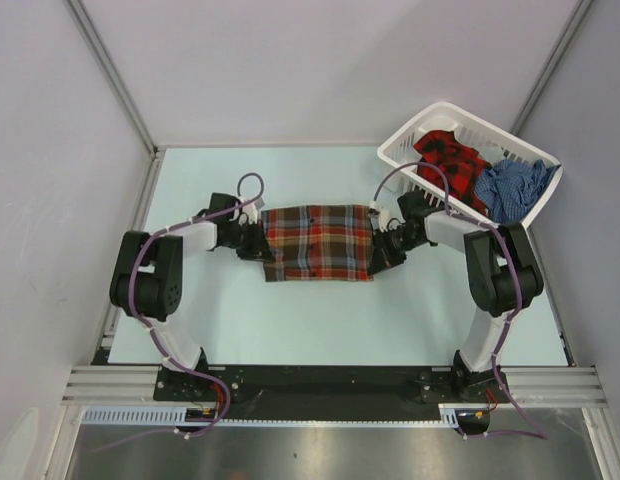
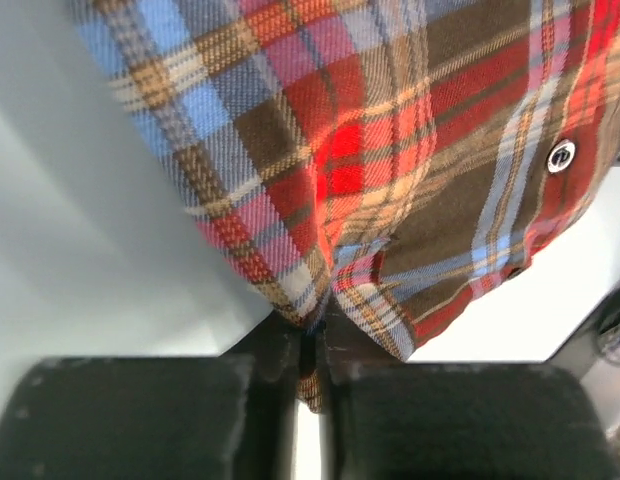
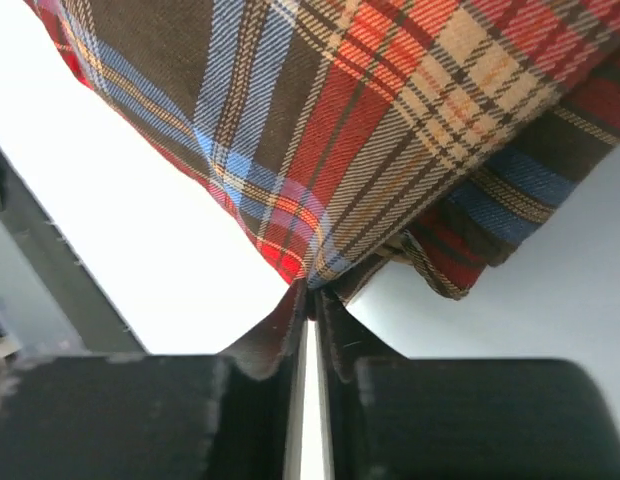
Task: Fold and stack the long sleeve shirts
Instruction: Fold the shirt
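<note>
The brown/red-orange/light-blue plaid shirt (image 1: 318, 242) lies as a folded rectangle in the middle of the table. My left gripper (image 1: 258, 243) is shut on its left edge; the left wrist view shows the fabric (image 2: 390, 150) pinched between the fingers (image 2: 280, 350). My right gripper (image 1: 382, 248) is shut on its right edge; the right wrist view shows the cloth (image 3: 370, 130) clamped at the fingertips (image 3: 295, 310). The red-and-black plaid shirt (image 1: 450, 160) and the blue checked shirt (image 1: 510, 185) lie crumpled in the basket.
The white plastic laundry basket (image 1: 410, 135) stands at the back right, close behind the right arm. Grey walls enclose the table on three sides. The arm bases sit on a black rail (image 1: 320, 385) at the near edge.
</note>
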{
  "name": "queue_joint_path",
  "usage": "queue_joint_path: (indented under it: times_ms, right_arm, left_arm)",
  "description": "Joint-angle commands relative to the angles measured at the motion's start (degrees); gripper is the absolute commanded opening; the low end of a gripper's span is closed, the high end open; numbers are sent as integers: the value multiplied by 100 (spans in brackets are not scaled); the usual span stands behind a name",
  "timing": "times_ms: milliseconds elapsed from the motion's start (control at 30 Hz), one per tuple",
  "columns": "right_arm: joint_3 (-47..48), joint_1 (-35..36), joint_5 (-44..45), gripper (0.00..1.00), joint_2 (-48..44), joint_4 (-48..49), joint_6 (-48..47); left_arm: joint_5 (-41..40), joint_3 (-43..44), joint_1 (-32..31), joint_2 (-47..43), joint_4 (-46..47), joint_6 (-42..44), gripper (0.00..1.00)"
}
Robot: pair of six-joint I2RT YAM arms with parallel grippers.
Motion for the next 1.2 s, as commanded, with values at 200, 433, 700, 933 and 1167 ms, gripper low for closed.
queue_joint_path:
  times_ms: [200, 433, 700, 933, 1167]
  right_arm:
    - [-57, -323, -523, 68, -1770, 92, 643]
    - [-339, 643, -1323, 78, -1386, 2168, 2662]
    - [-919, 365, -1420, 76, 310, 3365, 2983]
    - [-542, -59, -1560, 77, -396, 2082, 2296]
    - [530, 117, -1289, 80, -35, 3645, 3553]
  left_arm:
    - [1126, -517, 577, -2562, 41, 847, 99]
    - [2017, -1511, -521, -1986, 2382, -1505, 99]
    - [1437, -1671, -233, 62, 3092, -1985, 100]
    - [2262, -1565, -3, -1129, 1967, -1079, 99]
    - [1772, -494, -293, -608, 3301, -2123, 99]
